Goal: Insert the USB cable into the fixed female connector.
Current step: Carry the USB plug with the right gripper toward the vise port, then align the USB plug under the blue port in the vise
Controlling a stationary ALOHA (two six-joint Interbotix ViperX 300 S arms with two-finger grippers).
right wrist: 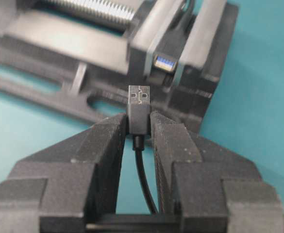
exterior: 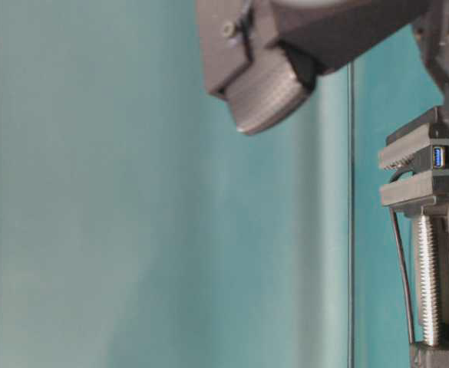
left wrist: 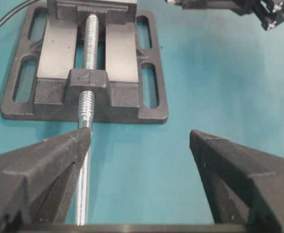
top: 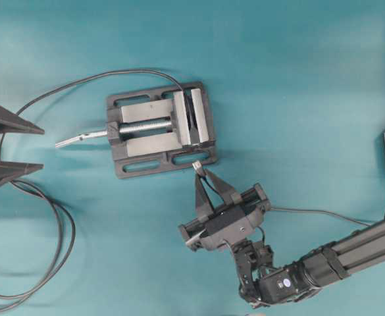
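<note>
Legible marks: one. A raised numeral "4" stood cast on the front screw block of the vise (left wrist: 87, 79), seen in the left wrist view, just above the point where the threaded screw (left wrist: 85, 104) left the block. No other text, label, brand or sign could be read in any view; the remaining surfaces showed no lettering.

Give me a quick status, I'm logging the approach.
Left gripper open, idle. Right gripper shut on USB cable, plug short of the fixed female connector clamped in the vise. Path clear.
</note>
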